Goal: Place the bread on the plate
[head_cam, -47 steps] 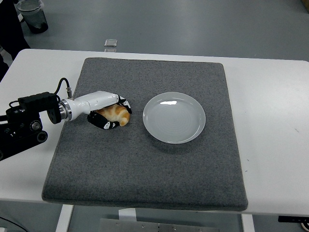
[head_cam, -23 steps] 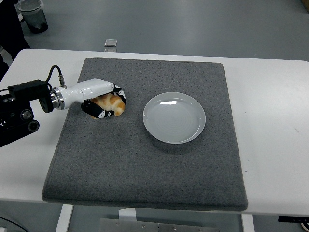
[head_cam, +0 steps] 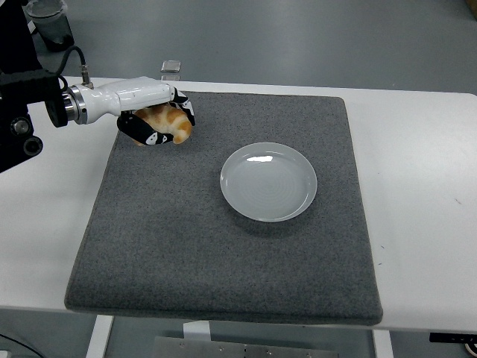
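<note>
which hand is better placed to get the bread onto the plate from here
Left. The left hand already has its fingers wrapped around the bread, over the far left corner of the grey mat. The plate lies empty to its right. The right hand is not in view.

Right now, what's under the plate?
The plate sits on the grey mat, which lies on the white table. Nothing is on the plate; the mat beneath it is hidden.

Bright, even overhead light, sharp focus; glare on the plate (head_cam: 261, 159).
</note>
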